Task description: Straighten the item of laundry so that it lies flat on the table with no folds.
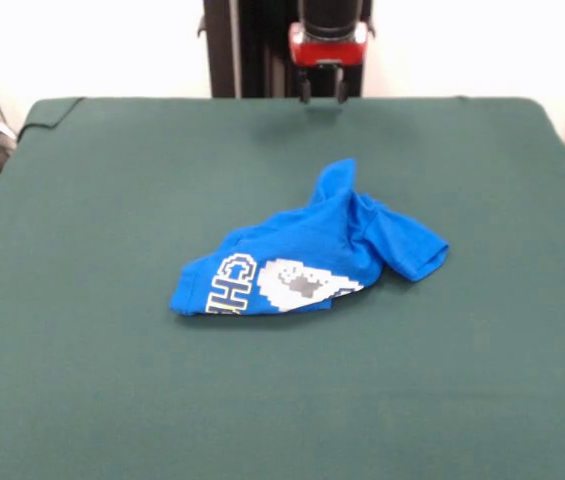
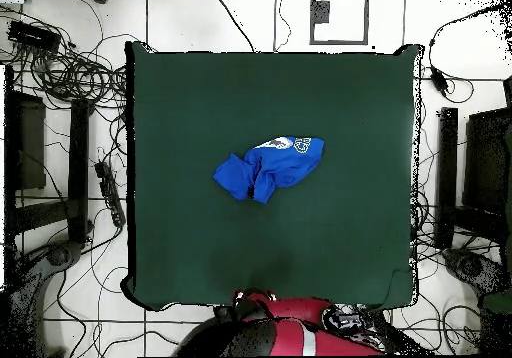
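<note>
Where the soft blue T-shirt point(image 1: 312, 262) lies crumpled near the middle of the green felt table point(image 1: 82, 380), white outlined letters "CH" show beside a pixelated graphic. The gripper point(image 1: 322, 92) hangs empty at the far edge, fingers fully apart.

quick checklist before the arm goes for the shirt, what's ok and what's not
1. T-shirt lies fully on the table, away from every edge: ok.
2. T-shirt flat with no folds: not ok; it is bunched, with one part sticking up and the print partly tucked under.
3. Gripper clear of the cloth: ok; it hangs at the table's far side, touching nothing.
4. Gripper open and empty: ok; its two tips stand apart with nothing between them.
5. A free corner or hem to grasp: cannot tell; the sleeve end pointing right in the front view looks likeliest.
</note>
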Controlling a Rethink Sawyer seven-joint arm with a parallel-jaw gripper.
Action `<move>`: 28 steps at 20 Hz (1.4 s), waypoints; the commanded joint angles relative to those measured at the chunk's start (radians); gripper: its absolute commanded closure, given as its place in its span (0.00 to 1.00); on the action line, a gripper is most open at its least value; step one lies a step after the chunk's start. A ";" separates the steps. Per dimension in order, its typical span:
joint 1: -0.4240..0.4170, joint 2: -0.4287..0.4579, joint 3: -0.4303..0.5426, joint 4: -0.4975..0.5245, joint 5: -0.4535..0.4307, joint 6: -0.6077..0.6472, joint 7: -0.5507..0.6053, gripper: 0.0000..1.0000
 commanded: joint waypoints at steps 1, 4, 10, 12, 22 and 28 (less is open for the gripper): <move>0.057 -0.063 0.132 -0.165 0.142 0.017 0.178 0.00; 0.072 -0.100 0.136 -0.168 0.173 0.065 0.168 0.00; 0.082 -0.158 0.152 -0.170 0.214 0.105 0.151 0.00; 0.086 -0.150 0.149 -0.171 0.220 0.078 0.159 0.00; 0.133 -0.138 0.120 -0.180 0.285 0.019 0.187 0.00; 0.140 -0.120 0.124 -0.198 0.305 -0.005 0.185 0.00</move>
